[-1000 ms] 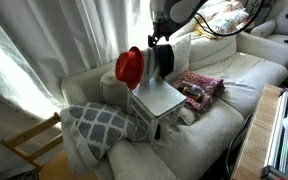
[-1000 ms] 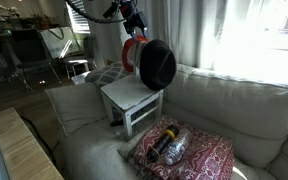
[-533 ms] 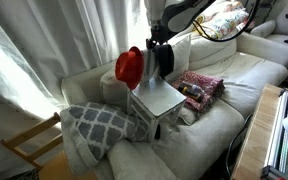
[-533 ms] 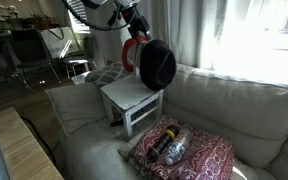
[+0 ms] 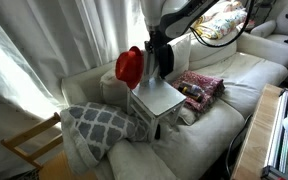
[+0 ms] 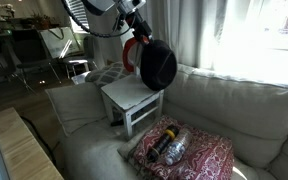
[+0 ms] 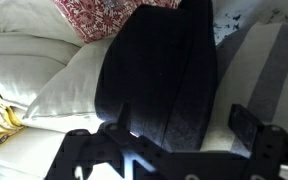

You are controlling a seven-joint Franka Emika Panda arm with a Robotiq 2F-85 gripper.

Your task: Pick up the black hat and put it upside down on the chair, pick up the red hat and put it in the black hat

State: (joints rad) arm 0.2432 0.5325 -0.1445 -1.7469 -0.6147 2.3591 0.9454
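Cloth looks soft on the black round-brimmed hat (image 5: pixel 166 58), propped on edge beside the bright red domed hat (image 5: pixel 129 67) against the small white-grey chair (image 5: pixel 160 99) with its slatted back. The arm bends down from above, its gripper (image 7: pixel 164 135) spread wide close over the black hat, gripping nothing.

Red hat (image 5: pixel 129 67) sits beside black hat (image 5: pixel 165 58) on chair (image 5: pixel 156 98).

White-grey arm (image 5: pixel 167 12) ending in an all-black gripper (image 6: pixel 135 30).
Rounded pale link shells, slightly glossy, broken by dark joint bands in both exterior views; thin black cable (image 5: pixel 224 35) looped off the wrist end; gripper body dark and boxy, markings too small to read. Wrist view: matte black fingers (image 7: pixel 84 142), angular linkage bars with flat faces, pale triangular gap inside the left linkage; screws too blurred to tell.
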